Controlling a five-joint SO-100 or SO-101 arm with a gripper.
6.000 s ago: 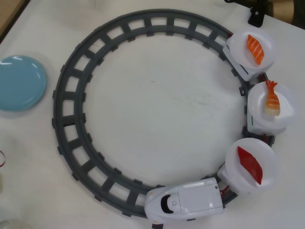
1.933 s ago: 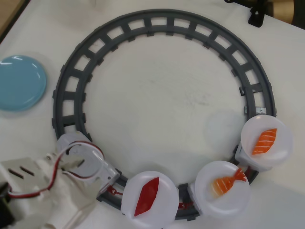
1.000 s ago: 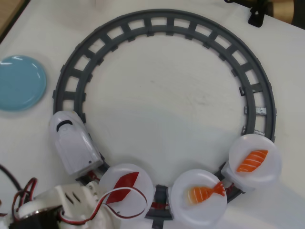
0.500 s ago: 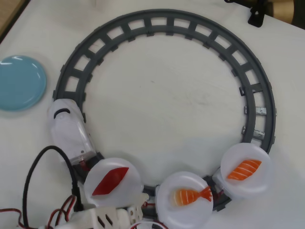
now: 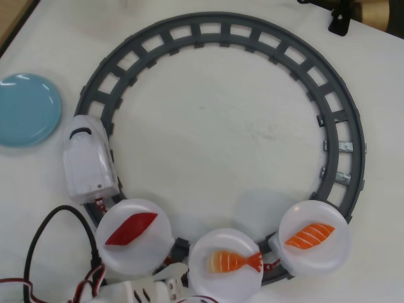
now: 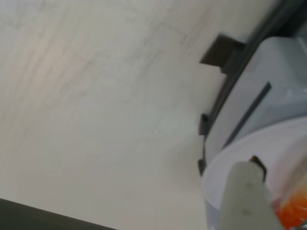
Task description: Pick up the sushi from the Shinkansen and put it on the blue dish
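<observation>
Overhead view: Shinkansen (image 5: 88,161) sits on the left side of the grey ring track (image 5: 252,35), nose toward the blue dish (image 5: 28,108), which lies apart off-track at the left edge. Three white plates trail along the bottom arc; the shrimp sushi (image 5: 232,261) lies on the middle plate (image 5: 208,278). The arm (image 5: 136,293) is cut off at the bottom edge, cables showing. Wrist view is blurry: one pale finger (image 6: 247,201) over a plate rim with an orange smear at the corner; the other finger is out of frame, so gripper opening cannot be told.

Top-down overhead; close, low wrist view
</observation>
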